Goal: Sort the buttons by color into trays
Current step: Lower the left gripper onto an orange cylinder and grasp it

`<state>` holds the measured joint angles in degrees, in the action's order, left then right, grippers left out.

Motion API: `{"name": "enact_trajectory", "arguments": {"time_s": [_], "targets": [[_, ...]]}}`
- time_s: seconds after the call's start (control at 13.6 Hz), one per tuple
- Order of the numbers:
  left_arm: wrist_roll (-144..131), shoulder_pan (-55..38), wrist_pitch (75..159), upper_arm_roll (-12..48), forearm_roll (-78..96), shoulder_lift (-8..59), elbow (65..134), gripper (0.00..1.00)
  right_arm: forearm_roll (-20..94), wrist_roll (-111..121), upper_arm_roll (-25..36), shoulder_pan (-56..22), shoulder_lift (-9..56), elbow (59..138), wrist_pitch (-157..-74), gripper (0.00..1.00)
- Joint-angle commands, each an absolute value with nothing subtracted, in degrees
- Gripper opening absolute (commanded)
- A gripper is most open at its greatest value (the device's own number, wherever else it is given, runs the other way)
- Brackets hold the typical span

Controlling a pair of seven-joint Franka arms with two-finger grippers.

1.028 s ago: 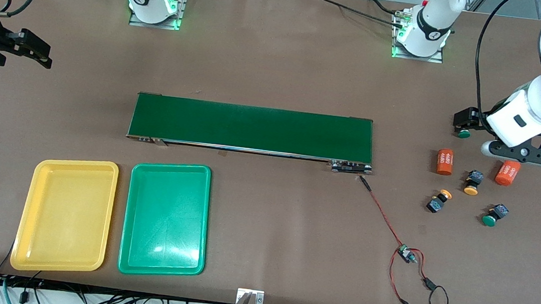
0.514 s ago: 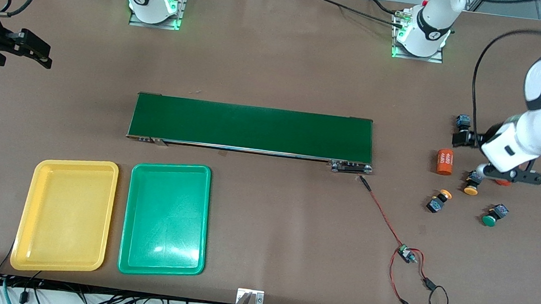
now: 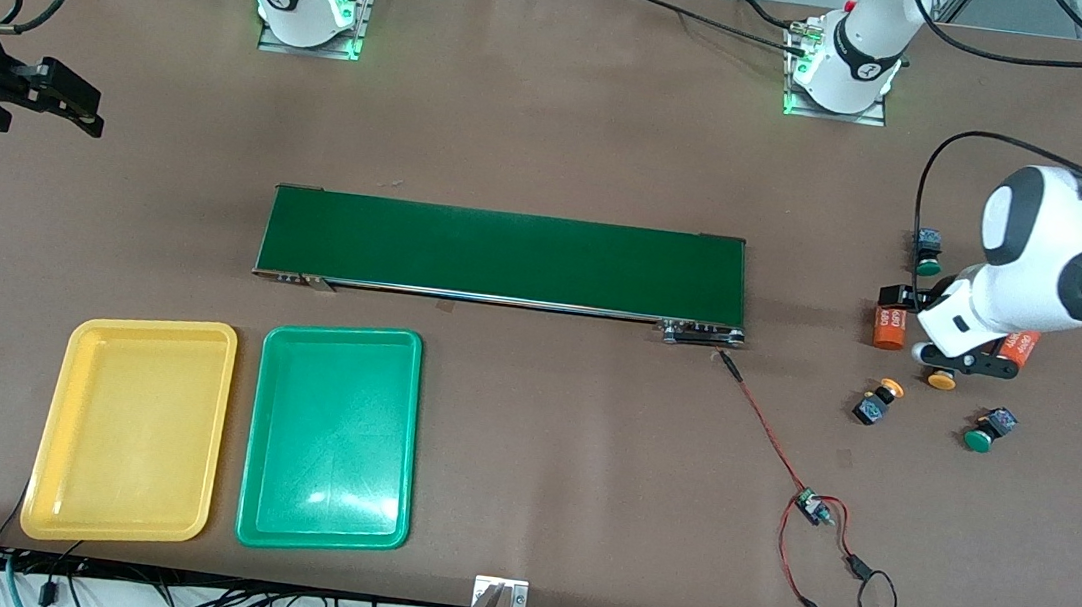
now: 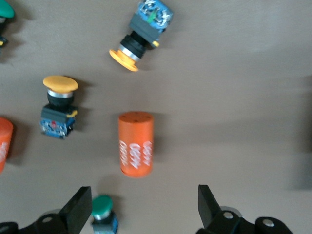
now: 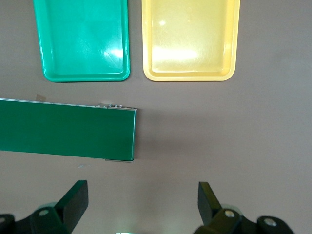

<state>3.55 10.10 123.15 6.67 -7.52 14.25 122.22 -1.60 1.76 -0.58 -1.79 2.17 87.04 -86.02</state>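
Four buttons lie at the left arm's end of the table: a green one [image 3: 926, 254] [image 4: 102, 215], a yellow one [image 3: 942, 379] [image 4: 58, 105] half under the left hand, another yellow one [image 3: 878, 399] [image 4: 141, 34] and a second green one [image 3: 988, 431]. My left gripper [image 3: 899, 293] [image 4: 144, 209] hangs open between the first green button and an orange cylinder. That button shows just inside one fingertip [image 4: 80, 209]. The yellow tray [image 3: 130, 431] and green tray [image 3: 331, 437] lie side by side near the front camera. My right gripper [image 3: 89, 110] [image 5: 141, 204] waits open, holding nothing.
Two orange cylinders [image 3: 889, 325] [image 3: 1021, 347] with white numbers lie among the buttons; one [image 4: 136, 144] is just ahead of the left fingers. A long dark green conveyor belt [image 3: 506, 255] spans the middle. A red wire with a small board [image 3: 811, 508] trails toward the front edge.
The left arm has swung round and come down, its hand now over the orange cylinder by the belt, and the farthest green button has come into view. The right arm is still.
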Motion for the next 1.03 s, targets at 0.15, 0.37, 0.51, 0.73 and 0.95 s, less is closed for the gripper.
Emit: {"name": "enact_trajectory", "arguments": {"time_s": [0.15,0.37,0.51,0.73,0.95], "targets": [[5.36,12.48,135.6,6.86,-10.37,18.53,126.65,0.92,-2.64,1.93,-0.7,-1.85,1.67,87.45,-86.31,1.0],[8.07,13.44,139.3,6.86,-10.37,22.05,126.65,0.85,-2.64,1.85,-0.7,-1.93,1.67,87.45,-86.4,1.0],[8.52,14.23,140.36,6.85,-10.37,23.46,126.65,0.59,-2.64,1.85,-0.7,-1.93,1.67,87.45,-86.4,1.0],[11.05,14.24,139.05,6.94,-10.37,22.94,126.04,0.2,-2.64,1.85,-0.7,-1.93,1.67,87.45,-86.4,1.0],[15.98,13.72,127.42,8.17,-10.46,20.92,118.78,0.16,-2.55,1.85,-0.79,-1.93,1.76,87.45,-86.48,1.0]]}}
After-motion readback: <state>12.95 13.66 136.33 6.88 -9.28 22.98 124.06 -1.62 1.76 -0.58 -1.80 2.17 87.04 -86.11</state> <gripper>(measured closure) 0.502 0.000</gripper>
